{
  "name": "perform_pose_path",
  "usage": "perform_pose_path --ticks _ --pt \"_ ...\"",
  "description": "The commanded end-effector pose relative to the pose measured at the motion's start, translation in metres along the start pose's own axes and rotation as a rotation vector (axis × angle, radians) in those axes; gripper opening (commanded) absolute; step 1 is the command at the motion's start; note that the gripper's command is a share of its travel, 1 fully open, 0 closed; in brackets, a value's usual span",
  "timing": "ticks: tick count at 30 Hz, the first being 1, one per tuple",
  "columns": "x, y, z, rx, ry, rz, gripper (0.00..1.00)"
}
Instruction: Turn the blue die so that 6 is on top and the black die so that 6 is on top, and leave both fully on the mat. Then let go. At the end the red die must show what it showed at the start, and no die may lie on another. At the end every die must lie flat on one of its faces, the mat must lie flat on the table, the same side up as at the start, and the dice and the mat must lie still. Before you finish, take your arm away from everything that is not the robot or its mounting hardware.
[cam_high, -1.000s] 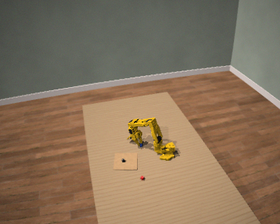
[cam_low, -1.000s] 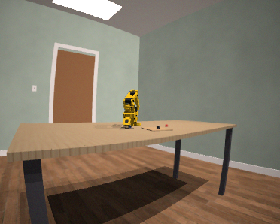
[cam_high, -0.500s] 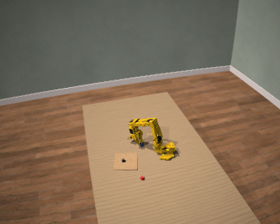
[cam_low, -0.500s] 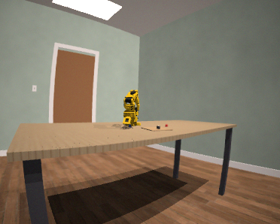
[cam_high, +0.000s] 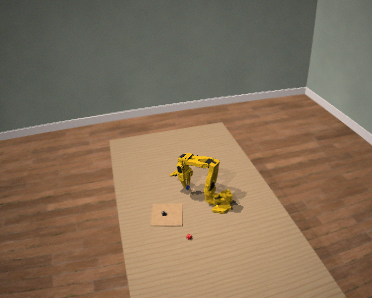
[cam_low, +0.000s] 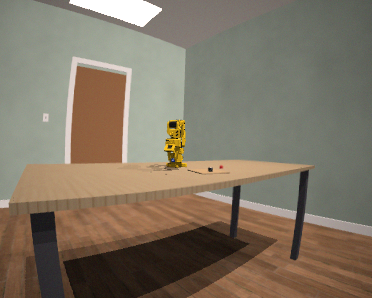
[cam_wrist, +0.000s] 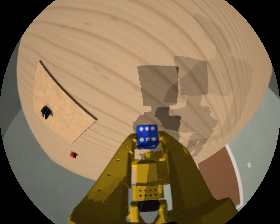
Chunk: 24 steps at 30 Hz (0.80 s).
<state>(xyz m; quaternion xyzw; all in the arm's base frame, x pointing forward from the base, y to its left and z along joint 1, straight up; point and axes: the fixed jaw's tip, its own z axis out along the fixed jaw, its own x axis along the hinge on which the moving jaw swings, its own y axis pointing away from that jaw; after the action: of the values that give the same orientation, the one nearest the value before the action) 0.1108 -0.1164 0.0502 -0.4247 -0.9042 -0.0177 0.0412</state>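
Above the table (cam_high: 280, 250), well apart from the mat (cam_high: 174, 220), the yellow arm (cam_high: 214, 175) is arching up from its base and bending over so that the gripper (cam_high: 187, 187) is pointing down toward the wood. Its jaws are standing nearly closed, clamping the blue die (cam_wrist: 146, 136) between them; in the wrist view the die is sitting at the fingertips with a many-pipped face toward the camera, probably six, though the dots are too small to count surely. Whether the die is touching the table cannot be told. On the mat, the black die (cam_high: 164, 213) is lying near the middle. Off the mat, on bare wood, the red die (cam_high: 189, 236) is lying near the mat's corner.
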Motion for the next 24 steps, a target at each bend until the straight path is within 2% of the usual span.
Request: perform_pose_path --ticks 1,24 --pt "-0.0031 0.0013 -0.0127 -0.004 -0.111 0.0 0.0" --pt "-0.0026 0.0014 -0.0141 -0.004 -0.125 0.0 0.0"
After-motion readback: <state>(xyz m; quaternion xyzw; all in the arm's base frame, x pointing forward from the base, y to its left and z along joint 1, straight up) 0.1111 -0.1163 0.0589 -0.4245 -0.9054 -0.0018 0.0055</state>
